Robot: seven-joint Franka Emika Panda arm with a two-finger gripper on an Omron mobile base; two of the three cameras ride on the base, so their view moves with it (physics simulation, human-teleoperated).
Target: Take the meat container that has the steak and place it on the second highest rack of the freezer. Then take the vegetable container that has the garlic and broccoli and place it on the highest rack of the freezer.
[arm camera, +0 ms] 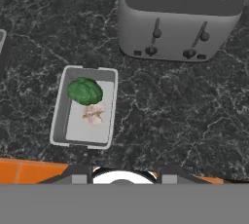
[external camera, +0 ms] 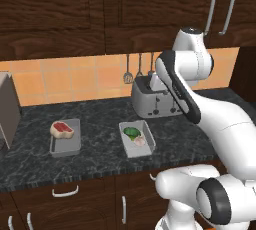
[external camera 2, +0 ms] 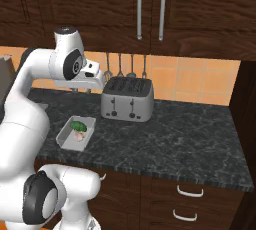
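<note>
The meat container (external camera: 65, 138), a grey tray with the red steak (external camera: 61, 129) in it, sits on the dark counter at the left. To its right lies the vegetable container (external camera: 137, 139) (external camera 2: 76, 132) (arm camera: 85, 107), holding the green broccoli (external camera: 131, 132) (arm camera: 85, 90) and the pale garlic (external camera: 140, 141) (arm camera: 94, 113). My gripper (external camera 2: 82, 90) (arm camera: 121, 174) hangs well above the counter, over the stretch between the vegetable container and the toaster. Its fingertips (arm camera: 80, 174) stand apart with nothing between them. The freezer and its racks are out of view.
A steel toaster (external camera: 155, 99) (external camera 2: 127, 99) (arm camera: 180, 18) stands at the back against the orange tiled wall, with utensils (external camera: 128, 74) hanging behind it. A grey box-shaped appliance (external camera: 7, 109) is at the counter's left end. Dark wooden cabinets run above and below.
</note>
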